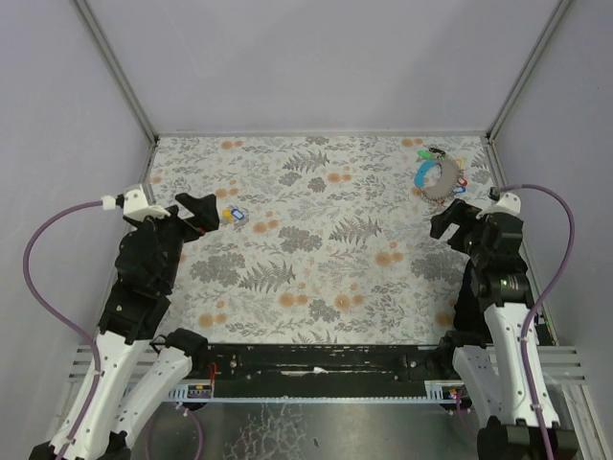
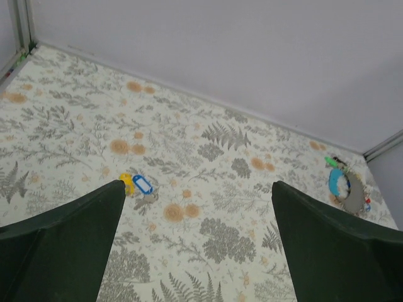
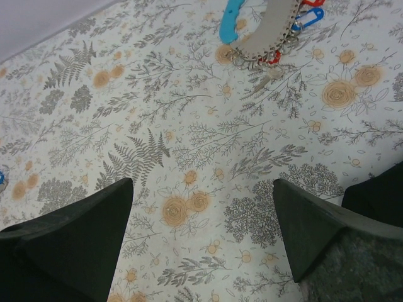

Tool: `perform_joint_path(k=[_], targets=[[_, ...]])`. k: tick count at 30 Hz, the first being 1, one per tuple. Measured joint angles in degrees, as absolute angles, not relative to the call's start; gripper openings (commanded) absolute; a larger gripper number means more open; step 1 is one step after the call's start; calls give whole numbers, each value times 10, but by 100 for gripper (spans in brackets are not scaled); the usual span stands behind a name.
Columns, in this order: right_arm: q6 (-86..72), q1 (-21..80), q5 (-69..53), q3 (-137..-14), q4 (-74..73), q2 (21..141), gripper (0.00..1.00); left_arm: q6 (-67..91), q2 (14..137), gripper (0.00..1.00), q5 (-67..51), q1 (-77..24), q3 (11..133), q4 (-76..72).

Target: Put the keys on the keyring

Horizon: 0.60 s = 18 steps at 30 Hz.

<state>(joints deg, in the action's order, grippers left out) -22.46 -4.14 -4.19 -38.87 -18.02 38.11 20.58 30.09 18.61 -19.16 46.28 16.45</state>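
Left gripper [image 1: 203, 215] and right gripper [image 1: 450, 219] both gaping, empty. Keys [image 2: 137, 184] sit right by a left fingertip [image 2: 107, 202], keyring [image 3: 264, 31] further ahead of the right; lettering too small to read

Table [image 1: 316, 244] floral grey-orange; keyring [image 1: 439, 175] strap light blue; keys [image 1: 231, 216] yellow, blue.

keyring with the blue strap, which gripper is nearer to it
Right. The right gripper sits just short of the keyring; the left gripper is across the table by two loose keys.
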Motion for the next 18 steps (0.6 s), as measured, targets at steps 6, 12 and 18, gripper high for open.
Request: perform_joint_path(k=[6, 12, 18], targets=[[-245, -41, -39, -390, -129, 493, 99, 208, 369, 100, 163, -192, 500, 229], [-251, -46, -37, -390, -58, 587, 99, 204, 386, 100, 140, -192, 499, 259], [-268, -86, -66, -411, 31, 708, 99, 197, 382, 100, 140, -192, 499, 260]])
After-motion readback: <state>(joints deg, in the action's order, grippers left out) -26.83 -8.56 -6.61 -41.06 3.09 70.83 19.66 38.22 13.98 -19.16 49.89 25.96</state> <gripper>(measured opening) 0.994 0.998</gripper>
